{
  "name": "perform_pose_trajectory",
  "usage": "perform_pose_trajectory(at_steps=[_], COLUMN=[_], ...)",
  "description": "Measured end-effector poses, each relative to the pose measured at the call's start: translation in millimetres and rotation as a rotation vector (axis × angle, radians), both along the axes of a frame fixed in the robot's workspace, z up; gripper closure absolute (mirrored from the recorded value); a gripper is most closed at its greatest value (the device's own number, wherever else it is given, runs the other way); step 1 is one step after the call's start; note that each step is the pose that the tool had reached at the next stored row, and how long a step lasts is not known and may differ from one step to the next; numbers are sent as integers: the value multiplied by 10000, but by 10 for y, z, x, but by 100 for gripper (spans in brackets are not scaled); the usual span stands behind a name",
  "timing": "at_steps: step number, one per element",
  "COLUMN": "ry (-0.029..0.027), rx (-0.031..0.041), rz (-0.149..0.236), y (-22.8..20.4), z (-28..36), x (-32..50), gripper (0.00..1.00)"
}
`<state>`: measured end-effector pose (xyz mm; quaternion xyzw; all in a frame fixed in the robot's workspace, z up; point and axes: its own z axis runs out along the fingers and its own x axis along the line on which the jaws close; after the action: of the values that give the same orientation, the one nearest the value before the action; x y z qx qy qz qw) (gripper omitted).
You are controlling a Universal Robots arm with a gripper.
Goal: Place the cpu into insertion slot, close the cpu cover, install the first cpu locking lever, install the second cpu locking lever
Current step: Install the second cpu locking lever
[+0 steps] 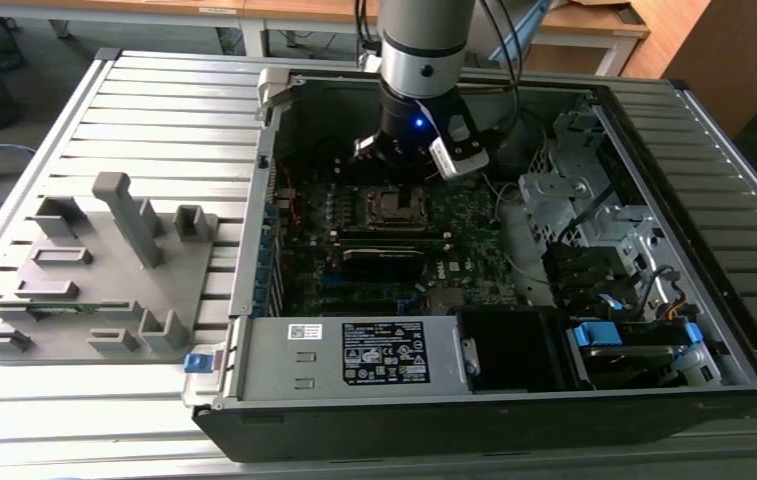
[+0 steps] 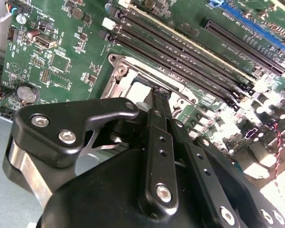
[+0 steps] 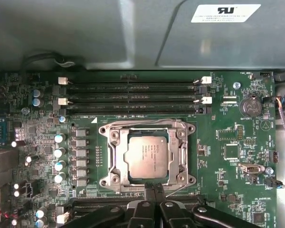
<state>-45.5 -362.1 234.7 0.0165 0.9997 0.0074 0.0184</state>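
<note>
One arm reaches down into an open computer case (image 1: 512,400) lying on a slatted metal worktop (image 1: 151,110). Gripper (image 3: 153,190) sits low over the green circuit board (image 3: 228,190), at the edge of the insertion slot (image 3: 109,156) away from the four memory slots (image 3: 133,97). Fingers (image 3: 157,197) are pressed together, tips meeting in a narrow point, nothing between them. In the second wrist view the gripper (image 2: 160,95) shows the same closed tip, right at the slot's metal rim; can't tell if it touches.

Cpu (image 3: 147,156) lies flat inside the slot, silver top up, sitting square. Cpu cover (image 3: 179,142) is down around the chip, its cut-out framing the metal top. Thin wire levers run along the socket edges; whether they are latched isn't clear.

In the exterior view the slot (image 1: 396,207) sits in the board's middle, toward the far wall of the case, with the gripper body (image 1: 421,150) right above its far side. Black card module (image 1: 385,262) is just nearer than the socket. Power supply (image 1: 351,355) fills the case's near edge. Grey plastic fixture (image 1: 98,270) stands on the worktop at the exterior view's left, well apart from the case. Coin battery (image 3: 251,105) sits near the board's corner beside the memory slots.
</note>
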Motion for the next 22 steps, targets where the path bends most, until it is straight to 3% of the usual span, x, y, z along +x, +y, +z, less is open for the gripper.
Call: perform_pose_trajectory(at_steps=[6,10,22], ry=[-4,-42,-195], rx=[1,0,3], rz=[-1,-1,-2], y=[-80,-113,-135], z=[0,0,-28], x=[-4,-43,-237], gripper=[89,89,89])
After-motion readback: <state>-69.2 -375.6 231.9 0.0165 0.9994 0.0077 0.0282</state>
